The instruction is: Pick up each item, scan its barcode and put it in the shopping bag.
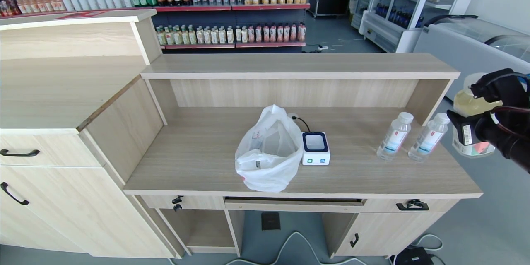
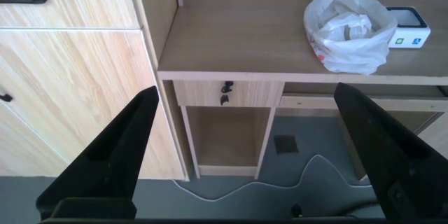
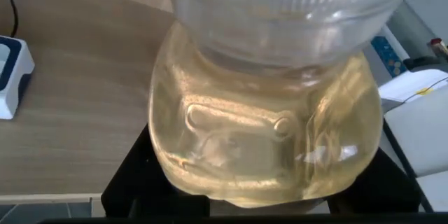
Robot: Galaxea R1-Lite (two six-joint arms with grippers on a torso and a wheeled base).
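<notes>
Both fingers (image 2: 115, 150) of the left gripper (image 2: 245, 157) are spread wide and empty, high before the cabinet (image 2: 77, 77). The right gripper (image 1: 475, 109) holds the bottle (image 3: 266, 126) of yellowish liquid in the air off the worktop's (image 1: 198, 161) right end, its fingers clamped across the body. Expect a full, fairly heavy, ribbed load, so a mid-body hold appears sound. Farther on stand the shopping bag (image 1: 267, 153), scanner (image 1: 315, 148) and two water bottles (image 1: 394, 136).

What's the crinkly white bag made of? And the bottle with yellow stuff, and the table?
The crinkly white shopping bag looks like thin glossy plastic film: it wrinkles, slumps and lets light through. The clear bottle of yellowish liquid in the right tool is probably moulded plastic: see-through, ribbed walls. The pale counter top shows matte wood grain, maybe laminate.
</notes>
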